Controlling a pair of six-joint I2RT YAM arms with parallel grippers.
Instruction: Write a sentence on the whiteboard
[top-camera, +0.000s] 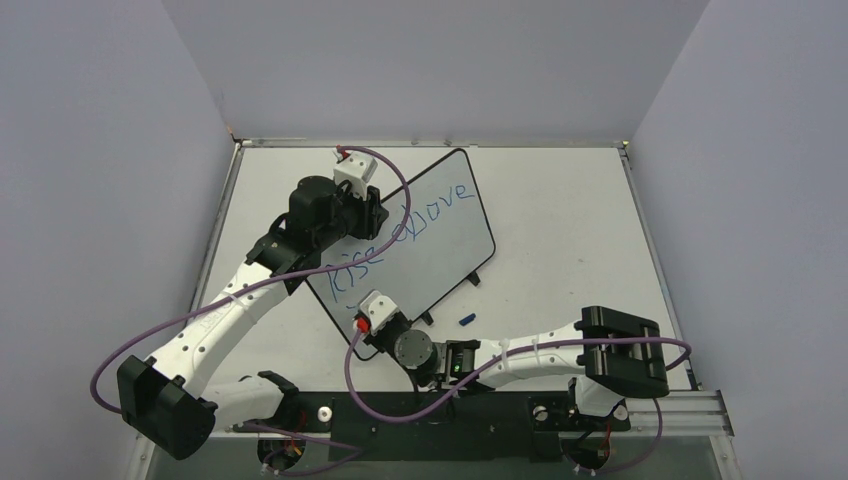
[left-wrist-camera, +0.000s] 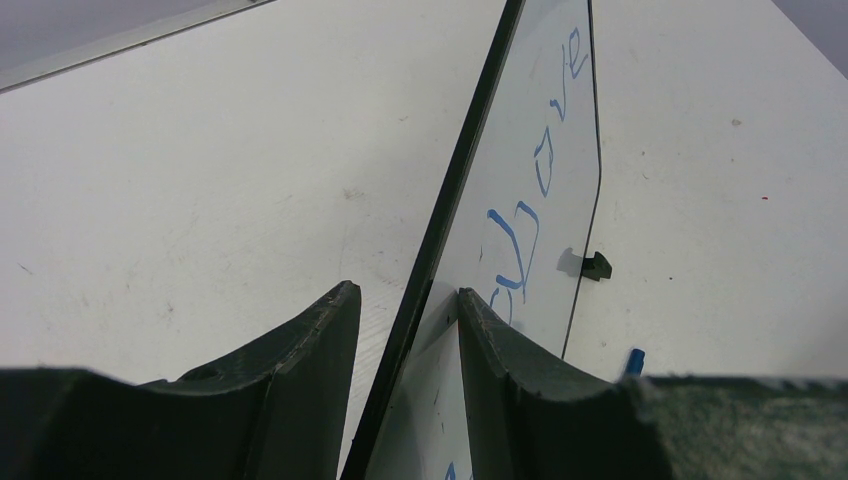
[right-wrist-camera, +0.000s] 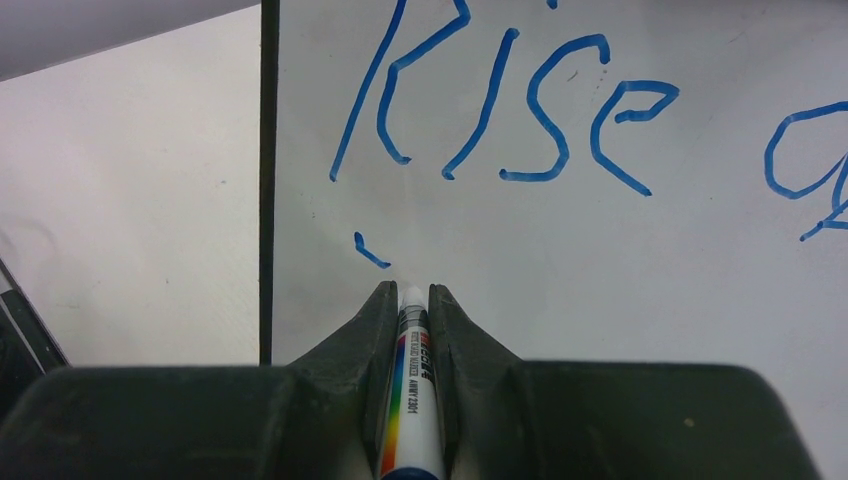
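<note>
The whiteboard (top-camera: 440, 240) stands tilted at mid table, its black-framed edge between the jaws of my left gripper (top-camera: 372, 215), which is shut on it. In the left wrist view the frame runs between the two fingers of that gripper (left-wrist-camera: 405, 295), and the board face (left-wrist-camera: 490, 170) shows blue letters. The sentence (top-camera: 400, 225) reads "Rise above" in blue. At the board's lower left my right gripper (top-camera: 368, 325) is shut on a white marker (right-wrist-camera: 415, 390) with a rainbow stripe. The marker's tip rests against the board (right-wrist-camera: 650, 300) under "Rise" (right-wrist-camera: 540, 105), beside a short blue stroke (right-wrist-camera: 370, 252).
A blue marker cap (top-camera: 466, 321) lies on the table just below the board's lower edge and shows in the left wrist view too (left-wrist-camera: 635, 360). A small black foot (top-camera: 476, 280) sticks out from that edge. White walls enclose the table on three sides.
</note>
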